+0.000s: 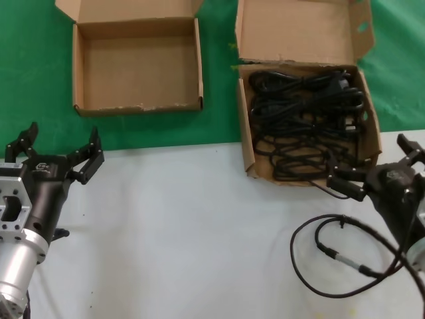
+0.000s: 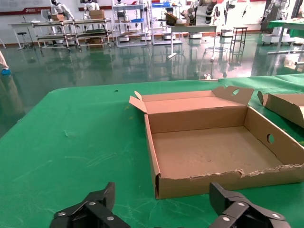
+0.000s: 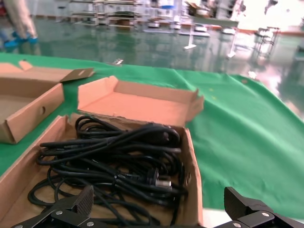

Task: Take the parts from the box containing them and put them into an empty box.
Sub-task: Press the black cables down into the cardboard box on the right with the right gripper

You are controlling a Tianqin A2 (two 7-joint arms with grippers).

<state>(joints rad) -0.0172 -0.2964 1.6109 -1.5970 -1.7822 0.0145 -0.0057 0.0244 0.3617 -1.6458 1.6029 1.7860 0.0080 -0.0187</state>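
Head view: we see the full box (image 1: 307, 119) at 1 o'clock, its tall lid flap folded back, and the empty box (image 1: 137, 65) at 11 o'clock, both on the green cloth (image 1: 33, 66) beyond the white table (image 1: 186, 232). The power cords (image 1: 302, 123) lie inside the full box as thin black loops, tangled over one another, with moulded plugs showing among them; none has reached the empty box. We judge the task to be at its first step, the approach to the cords. The right claw (image 1: 378, 169) sits at 4 o'clock, just at the near edge of the full box, its fingers spread wide and holding nothing, as the right wrist view confirms. The left claw (image 1: 56, 149) waits at 8 o'clock, near the empty box, also spread wide and holding nothing. The robot's own thin cable (image 1: 332, 256) curls on the table at 5 o'clock. The next move, in our judgement, calls for lowering the right claw over one bundle and closing on several strands together, since loose loops may snag neighbouring cords.
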